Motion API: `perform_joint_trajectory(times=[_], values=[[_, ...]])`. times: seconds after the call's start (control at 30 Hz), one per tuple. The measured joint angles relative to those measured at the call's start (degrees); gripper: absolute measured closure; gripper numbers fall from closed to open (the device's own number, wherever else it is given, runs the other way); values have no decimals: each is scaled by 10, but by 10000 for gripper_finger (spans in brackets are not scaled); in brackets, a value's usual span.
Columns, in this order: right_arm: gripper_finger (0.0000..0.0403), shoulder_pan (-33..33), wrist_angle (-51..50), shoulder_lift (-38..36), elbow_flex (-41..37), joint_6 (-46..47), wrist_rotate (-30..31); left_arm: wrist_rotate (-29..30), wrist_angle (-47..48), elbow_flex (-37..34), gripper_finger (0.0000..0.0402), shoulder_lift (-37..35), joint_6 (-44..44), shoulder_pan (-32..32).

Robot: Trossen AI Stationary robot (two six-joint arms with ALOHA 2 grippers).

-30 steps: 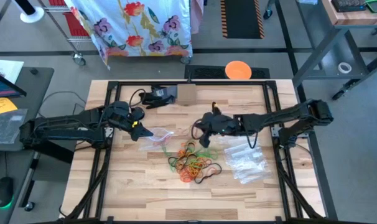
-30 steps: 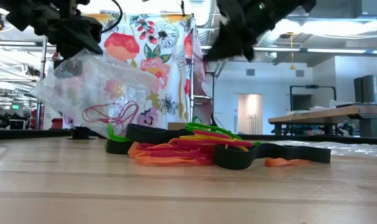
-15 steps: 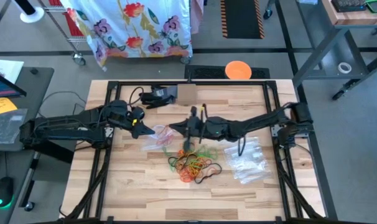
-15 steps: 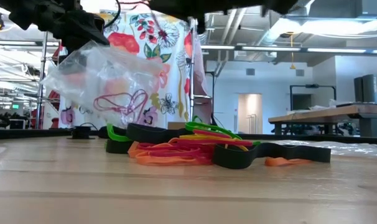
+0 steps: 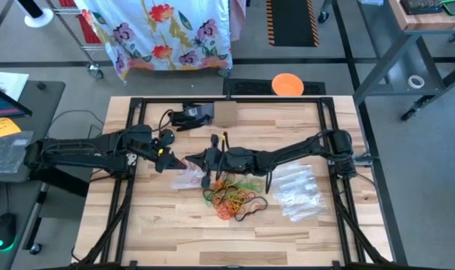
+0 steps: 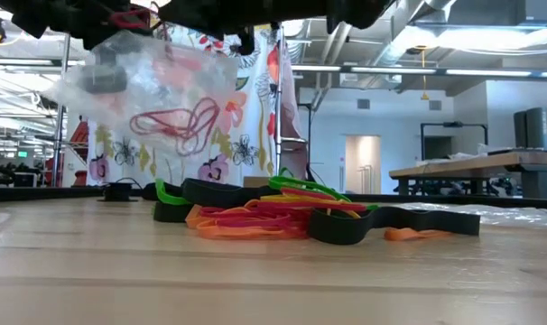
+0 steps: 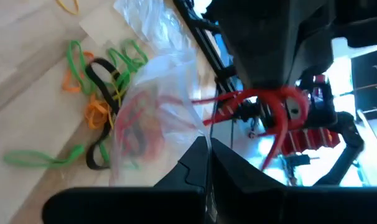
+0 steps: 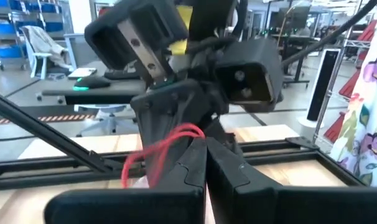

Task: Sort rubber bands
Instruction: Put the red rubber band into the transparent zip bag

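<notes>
A pile of rubber bands (image 5: pixel 231 196) in red, orange, green, yellow and black lies on the middle of the wooden table (image 5: pixel 152 225), also seen in the low view (image 6: pixel 273 217). My left gripper (image 5: pixel 170 156) is shut on a clear plastic bag (image 6: pixel 147 90) that has red bands (image 6: pixel 179 122) inside it. My right gripper (image 5: pixel 194 160) reaches in level from the right and stands tip to tip with the left one at the bag's top. It is shut on a red rubber band (image 8: pixel 170 140). My left gripper pinches the bag's upper edge (image 7: pixel 198 134) between its two shut fingers, coming slightly slanted down from the table's left. The bag hangs below the fingers, clear of the table. My right gripper pinches the red rubber band (image 7: pixel 263 102) at its fingertips, coming level from the table's right. The band's loop (image 8: pixel 148 155) hangs free beside the fingers, above the bag's top.
Several more clear plastic bags (image 5: pixel 296 191) lie flat to the right of the pile. A small cardboard box (image 5: pixel 225 114) and a pair of dark gloves sit at the table's far edge. The near half of the table is bare wood.
My right gripper has travelled toward the table's left, from over the pile to the left gripper and the bag. It has tipped from slanting down to level, carrying the red band. The bag has swung up a little higher above the table.
</notes>
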State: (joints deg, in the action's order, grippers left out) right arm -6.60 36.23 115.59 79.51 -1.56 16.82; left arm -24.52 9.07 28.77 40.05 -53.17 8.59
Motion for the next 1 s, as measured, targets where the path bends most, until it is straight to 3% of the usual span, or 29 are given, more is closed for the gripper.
perform_joint_trajectory(times=[0.3, 0.57, 0.87, 1.0], values=[[403, -49, -68, -5, -17, -25, 69, -1, -1, 0, 401, 0, -1, -4], [403, -45, -187, -5, -12, 22, 188, -4, 0, 0, 402, 0, -7, -4], [403, -45, -215, -5, 27, 37, 208, 16, 0, 0, 402, 1, -7, -4], [403, -41, -294, -5, 75, 107, 228, 26, 0, 0, 401, 1, -5, -4]])
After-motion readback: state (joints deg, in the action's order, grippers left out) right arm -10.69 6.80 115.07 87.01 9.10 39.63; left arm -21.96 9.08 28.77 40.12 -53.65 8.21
